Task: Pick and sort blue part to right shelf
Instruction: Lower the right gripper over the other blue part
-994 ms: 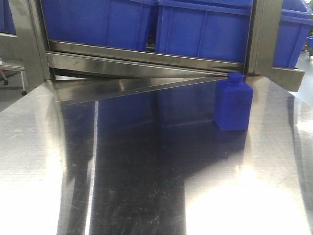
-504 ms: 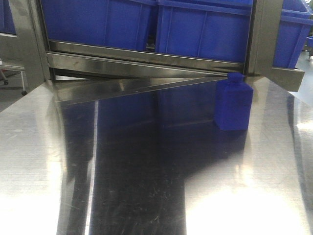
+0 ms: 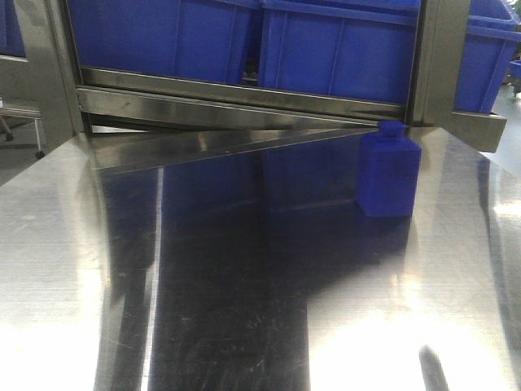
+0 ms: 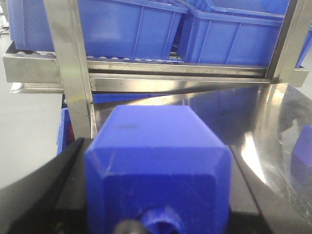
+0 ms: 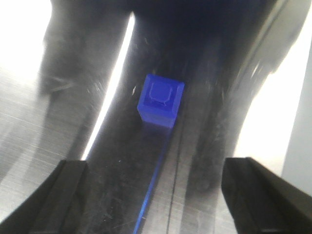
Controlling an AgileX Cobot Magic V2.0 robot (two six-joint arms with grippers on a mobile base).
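Observation:
A blue bottle-shaped part (image 3: 389, 175) stands upright on the steel table (image 3: 73, 244), at the back right and close to the shelf rail. In the right wrist view it shows from above as a blue part (image 5: 161, 100), well ahead of my right gripper (image 5: 156, 195), which is open with only table between its fingers. My left gripper (image 4: 156, 195) is shut on a second blue part (image 4: 156, 151), held close to the camera with its neck toward me. The right shelf (image 3: 244, 102) is a grey steel rack holding blue bins (image 3: 334, 49). Neither gripper appears in the front view.
Steel uprights (image 4: 73, 73) of the rack stand in front of the left gripper, with blue bins (image 4: 122, 24) on the rail behind them. A dark shadow (image 3: 431, 366) lies on the table at the front right. Bright glare covers the table's front corners.
A dark shadow has come into the front view at the bottom right of the table. The standing blue part and the shelf have not moved.

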